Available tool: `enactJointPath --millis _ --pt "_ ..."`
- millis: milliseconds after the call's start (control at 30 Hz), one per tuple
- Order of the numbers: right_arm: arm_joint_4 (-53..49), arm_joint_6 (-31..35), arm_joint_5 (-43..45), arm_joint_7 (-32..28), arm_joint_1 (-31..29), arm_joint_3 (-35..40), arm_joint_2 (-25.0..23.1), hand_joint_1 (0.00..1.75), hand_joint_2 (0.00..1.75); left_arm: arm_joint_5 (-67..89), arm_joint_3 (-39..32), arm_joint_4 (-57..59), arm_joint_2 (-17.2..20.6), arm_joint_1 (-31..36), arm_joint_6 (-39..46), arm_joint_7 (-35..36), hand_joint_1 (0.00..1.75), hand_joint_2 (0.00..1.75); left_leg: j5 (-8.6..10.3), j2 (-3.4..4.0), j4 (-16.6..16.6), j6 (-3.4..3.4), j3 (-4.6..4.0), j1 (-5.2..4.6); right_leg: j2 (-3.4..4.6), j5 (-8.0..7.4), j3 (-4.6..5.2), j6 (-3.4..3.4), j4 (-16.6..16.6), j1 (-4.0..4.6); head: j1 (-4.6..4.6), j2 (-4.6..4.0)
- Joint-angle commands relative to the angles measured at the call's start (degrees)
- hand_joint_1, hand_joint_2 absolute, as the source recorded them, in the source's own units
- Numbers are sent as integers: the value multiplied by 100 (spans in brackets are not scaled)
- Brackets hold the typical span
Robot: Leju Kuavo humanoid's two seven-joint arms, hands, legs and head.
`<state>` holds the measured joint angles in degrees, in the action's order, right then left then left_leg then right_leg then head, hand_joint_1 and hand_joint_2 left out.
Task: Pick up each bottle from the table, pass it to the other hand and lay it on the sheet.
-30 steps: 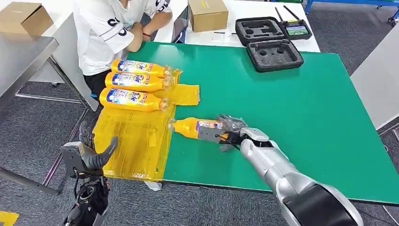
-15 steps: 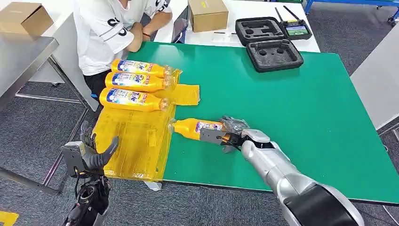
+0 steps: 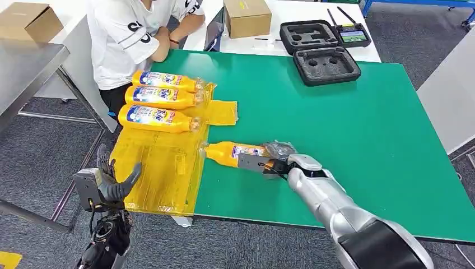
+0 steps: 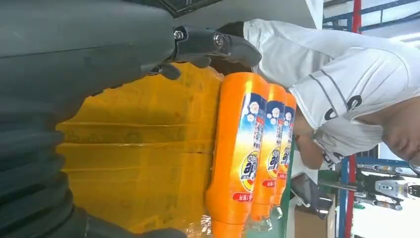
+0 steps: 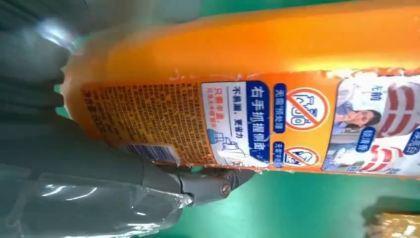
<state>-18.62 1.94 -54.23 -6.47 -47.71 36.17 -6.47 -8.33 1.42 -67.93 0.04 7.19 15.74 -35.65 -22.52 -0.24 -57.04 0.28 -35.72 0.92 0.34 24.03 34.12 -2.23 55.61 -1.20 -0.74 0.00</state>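
An orange bottle (image 3: 231, 151) lies on its side on the green table (image 3: 347, 129), its cap touching the edge of the yellow sheet (image 3: 159, 165). My right hand (image 3: 276, 158) grips the bottle's base; in the right wrist view the thumb (image 5: 198, 184) wraps under the labelled bottle (image 5: 247, 64). Three more orange bottles (image 3: 158, 98) lie side by side at the sheet's far end, and they also show in the left wrist view (image 4: 242, 148) beyond the sheet (image 4: 133, 148). My left hand (image 3: 109, 184) is open, off the table's near left corner beside the sheet.
A person in a white shirt (image 3: 126, 39) sits at the table's far left corner, close to the laid bottles. An open black foam case (image 3: 325, 64), a controller with a screen (image 3: 353, 35) and a cardboard box (image 3: 247, 15) stand at the back. A grey metal table (image 3: 25, 67) stands at left.
My right hand's fingers have drawn in around the bottle's base, and the bottle has shifted very slightly. The left hand has stayed put.
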Motion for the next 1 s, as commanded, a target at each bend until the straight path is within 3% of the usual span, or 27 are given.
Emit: enactJointPath --millis 33,233,333,433,567,700,833,1000 --pt "184 76 118 -296 -84 -22 -43 175 175 -4 14 258 -72 128 -47 19 0 175 -5 -4 3 2 13 1 -7 6 -16 6 -4 3 0 0" --pt "80 73 347 -656 -54 -195 -62 175 175 -6 3 236 -57 102 -70 26 0 175 -6 -3 2 3 12 0 -6 6 -15 7 -3 2 0 0" --pt "-251 22 1187 -1762 88 -785 -74 175 175 -10 -28 128 -46 8 -103 18 0 175 -7 0 1 2 11 0 -4 7 -13 7 -2 2 0 0" --pt "-256 19 1187 -1761 77 -785 -70 175 175 -10 -29 126 -45 2 -103 17 0 175 -7 2 0 2 7 0 0 6 -8 6 0 2 0 -2" --pt "-1086 -2 2415 -2938 381 -1359 -74 175 175 -221 -122 -310 -73 -296 -267 -11 0 175 -13 -2 -2 3 19 5 -8 12 -24 11 -3 7 0 0" --pt "-2393 214 3219 -3090 938 -1372 6 175 175 -691 -175 -1091 -71 -755 -695 155 0 175 -14 14 -2 4 9 2 8 9 -10 9 0 4 0 0" --pt "-3114 947 3646 -3225 1481 -1306 119 175 175 -990 -61 -1740 -134 -1163 -1155 394 0 175 -23 4 -4 4 24 8 -4 20 -30 13 -4 11 0 0" --pt "-2750 1061 3950 -3353 1816 -1296 -65 175 175 -931 721 -2058 -38 -1364 -1703 715 0 175 -17 -5 2 2 16 6 -11 15 -23 9 -9 8 0 0"
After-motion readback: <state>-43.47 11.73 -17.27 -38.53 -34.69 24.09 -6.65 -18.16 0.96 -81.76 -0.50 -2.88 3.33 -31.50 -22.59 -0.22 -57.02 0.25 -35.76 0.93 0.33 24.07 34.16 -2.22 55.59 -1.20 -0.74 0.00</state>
